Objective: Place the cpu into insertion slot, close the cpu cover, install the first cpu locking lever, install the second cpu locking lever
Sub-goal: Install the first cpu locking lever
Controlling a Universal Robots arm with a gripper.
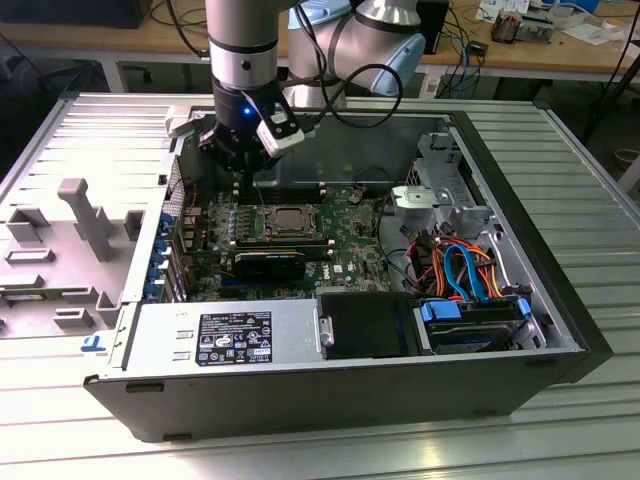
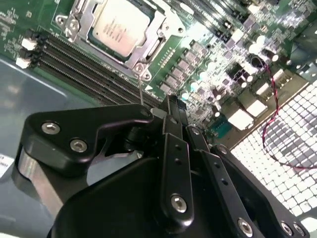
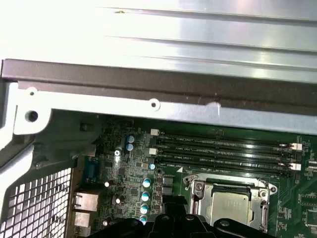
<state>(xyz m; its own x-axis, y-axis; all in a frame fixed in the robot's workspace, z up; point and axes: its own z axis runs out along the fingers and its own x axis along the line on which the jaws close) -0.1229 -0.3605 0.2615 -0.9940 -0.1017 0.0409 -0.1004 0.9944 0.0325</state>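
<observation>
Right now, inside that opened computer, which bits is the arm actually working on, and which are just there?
Job:
- square silvery-grey cpu, seated in its socket
- thin silvery metal cpu cover around it
- black gripper above the board

Just there:
- long black memory slots
- blue and orange cables
- grey power supply box

One arm carries one gripper [image 1: 243, 160] over one open computer case [image 1: 330, 385]. Inside lies one green board [image 1: 340, 215], bearing one cpu [image 2: 118, 26] in one slot [image 2: 143, 47] under one cover [image 2: 85, 17]. Four memory slots [image 3: 223, 151] run in a row beside it in the first wrist view. One power supply [image 1: 225, 340] and one drive [image 1: 470, 325] sit along the case's front.
</observation>
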